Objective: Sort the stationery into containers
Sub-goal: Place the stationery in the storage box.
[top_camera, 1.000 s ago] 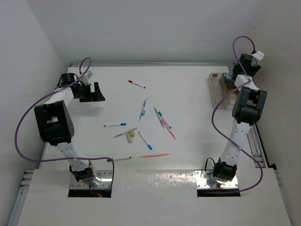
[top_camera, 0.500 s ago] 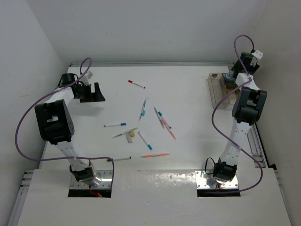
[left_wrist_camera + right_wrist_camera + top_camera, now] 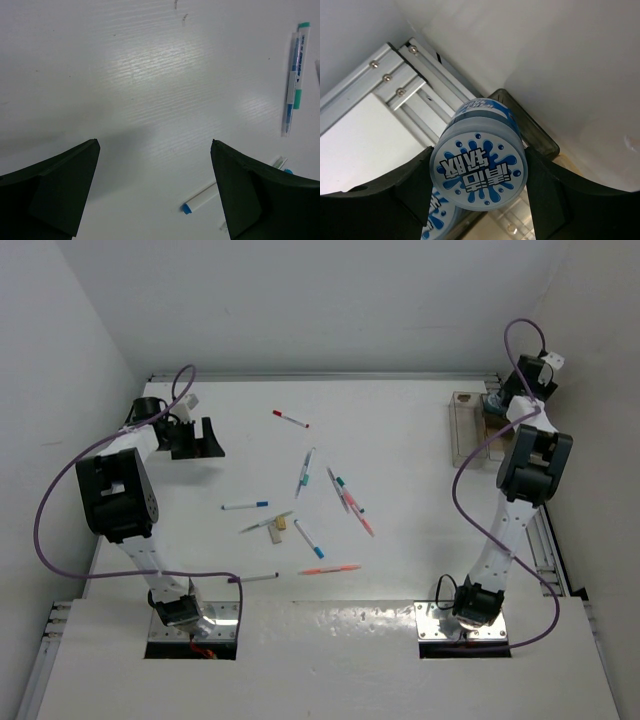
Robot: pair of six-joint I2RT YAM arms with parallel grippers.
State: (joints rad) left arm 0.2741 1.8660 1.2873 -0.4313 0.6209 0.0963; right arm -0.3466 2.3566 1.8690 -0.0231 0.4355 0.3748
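My right gripper point(image 3: 479, 167) is shut on a round blue-grey tub point(image 3: 480, 170) with a blue splash label, held above the dark rim of the containers point(image 3: 535, 135). A second tub point(image 3: 437, 220) lies just below it. In the top view the right gripper point(image 3: 498, 400) hangs at the far right corner over the containers point(image 3: 465, 435), which the arm partly hides. Several pens lie mid-table, among them a red-capped one point(image 3: 290, 418), a teal one point(image 3: 304, 472) and a blue-capped one point(image 3: 245, 505). A tan block point(image 3: 281, 524) sits among them. My left gripper point(image 3: 205, 435) stands open, empty, at the far left.
Under the left gripper point(image 3: 155, 145) the table is bare, with a teal-capped pen point(image 3: 295, 80) and a blue-capped pen point(image 3: 202, 197) off to the right. An aluminium rail point(image 3: 395, 80) and the white wall run close behind the containers. An orange pen point(image 3: 328, 569) lies near the front.
My right gripper has shifted slightly to the right with the tub still in it. The left gripper has barely moved, and the pens lie where they were.
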